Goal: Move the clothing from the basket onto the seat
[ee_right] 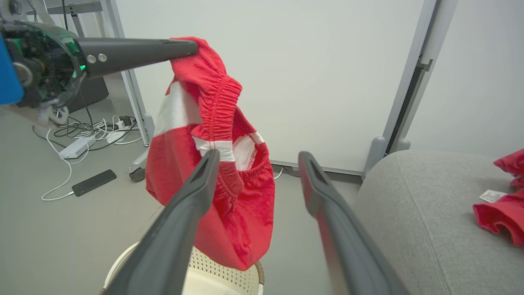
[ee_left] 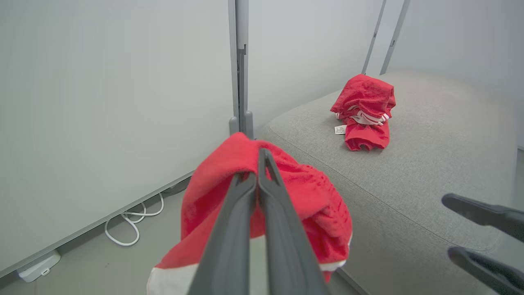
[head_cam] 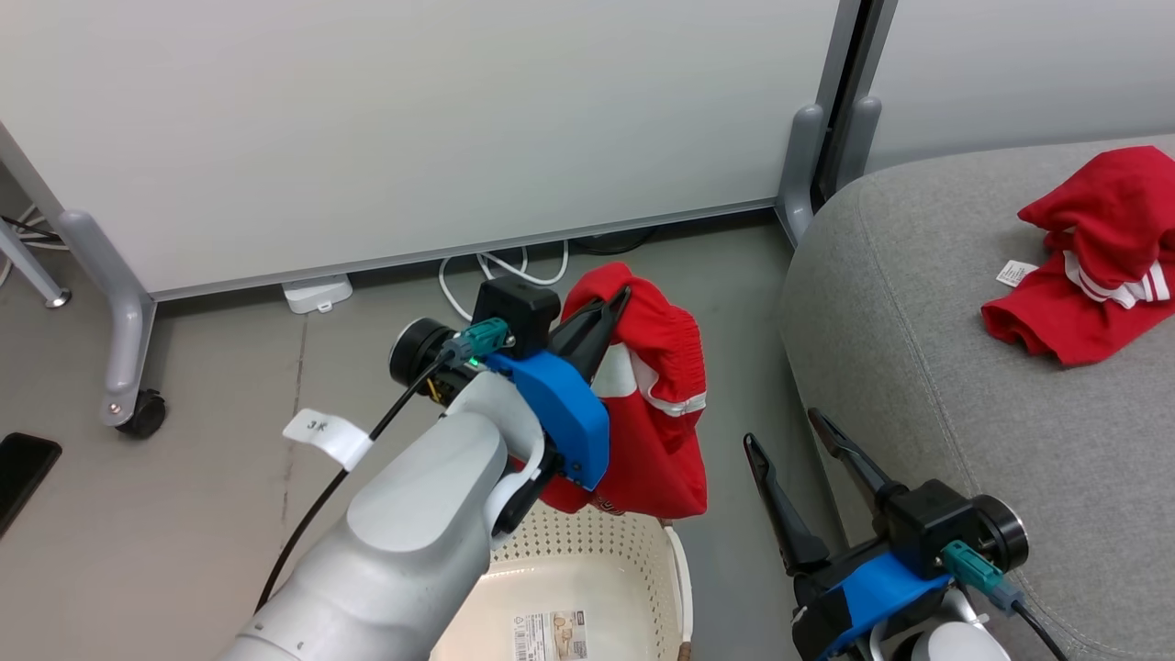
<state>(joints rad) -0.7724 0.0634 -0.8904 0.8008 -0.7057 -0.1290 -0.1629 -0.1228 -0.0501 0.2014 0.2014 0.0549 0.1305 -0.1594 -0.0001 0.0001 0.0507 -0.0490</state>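
Two red garments are in view. The first garment (head_cam: 656, 404) is at the centre of the head view, hanging free over the basket (head_cam: 597, 542) at bottom centre. It is soft red fabric with a gathered elastic waistband, white stripe trim along one edge and white lining showing inside the opening. Its lower hem hangs at the basket's far rim; I cannot tell whether it touches.

The second garment (head_cam: 1092, 257) is at the upper right of the head view, lying crumpled on the seat (head_cam: 927, 367). It is red with white stripes, and a small white label sticks out on its left side. The seat is grey upholstery with a rounded edge and a stitched seam, on the right side of the frame.

Left pincer (head_cam: 624, 296): the fingers are pressed together with a fold at the top of the first garment clamped between the tips. The cloth drapes down on both sides.

Right pincer (head_cam: 785, 430): at the lower right of the head view, fingers spread wide, holding nothing and touching nothing. The tips point up the frame into the gap between the hanging garment and the seat edge.

The basket has cream perforated walls and a printed label (head_cam: 551, 635) on its floor.

On the grey floor, a dark phone (head_cam: 23, 464) lies at the left edge and white cables (head_cam: 500, 271) lie at the foot of the pale wall panel.
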